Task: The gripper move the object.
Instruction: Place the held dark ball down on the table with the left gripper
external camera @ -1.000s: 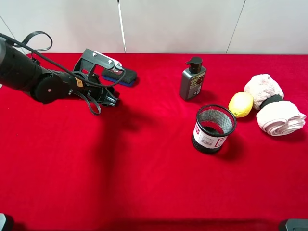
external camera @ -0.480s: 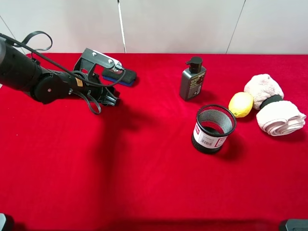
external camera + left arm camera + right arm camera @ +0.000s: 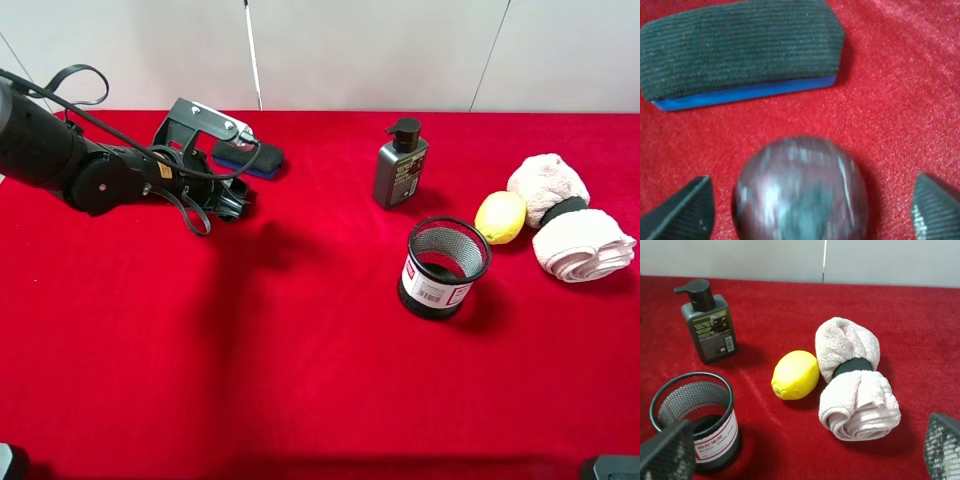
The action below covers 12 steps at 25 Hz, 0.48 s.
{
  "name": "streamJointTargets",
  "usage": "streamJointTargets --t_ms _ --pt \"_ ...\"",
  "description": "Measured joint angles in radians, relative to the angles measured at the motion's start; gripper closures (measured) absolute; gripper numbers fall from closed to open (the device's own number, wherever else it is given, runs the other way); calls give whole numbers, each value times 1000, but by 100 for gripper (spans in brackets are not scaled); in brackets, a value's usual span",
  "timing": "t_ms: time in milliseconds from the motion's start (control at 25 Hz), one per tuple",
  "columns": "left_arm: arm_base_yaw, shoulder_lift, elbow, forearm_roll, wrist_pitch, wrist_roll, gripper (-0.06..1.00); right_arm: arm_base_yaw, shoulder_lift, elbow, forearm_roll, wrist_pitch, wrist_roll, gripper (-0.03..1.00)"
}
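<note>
Presently my left gripper (image 3: 807, 210) gapes wide, fingers (image 3: 682, 210) clear of the dark ball (image 3: 800, 190) between them. Eraser (image 3: 740, 47) lies just beyond.

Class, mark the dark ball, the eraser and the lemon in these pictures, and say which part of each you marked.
ball (image 3: 800, 192): left wrist view, middle of its shiny surface.
eraser (image 3: 740, 47): left wrist view, on its dark felt top.
lemon (image 3: 796, 374): right wrist view, middle of its yellow peel.
</note>
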Motion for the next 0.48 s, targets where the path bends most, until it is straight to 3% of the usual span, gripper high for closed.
streamJointTargets --t_ms 480 --pt "0 0 1 0 -28 -10 9 0 0 0 0 0 0 27"
